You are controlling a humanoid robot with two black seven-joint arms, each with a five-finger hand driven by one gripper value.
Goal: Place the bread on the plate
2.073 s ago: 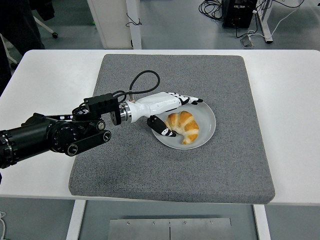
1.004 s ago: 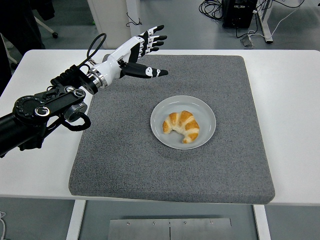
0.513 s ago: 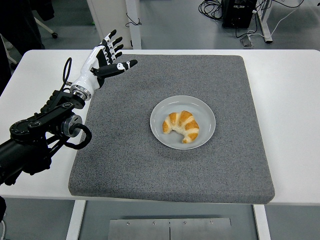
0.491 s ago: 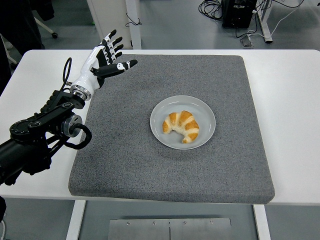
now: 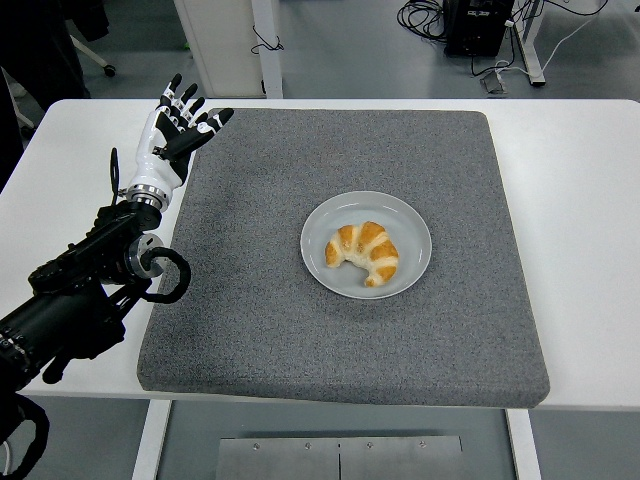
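Croissant-shaped bread resting on grey plate at centre of frame, atop grey mat; left hand at upper left, fingers spread wide, holding nothing, well apart from plate.

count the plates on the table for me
1. The plate sits around the middle of the grey mat, with the croissant lying on it. Part of the table's left side is hidden by the left arm.

A lab: floor cables beyond the white table.
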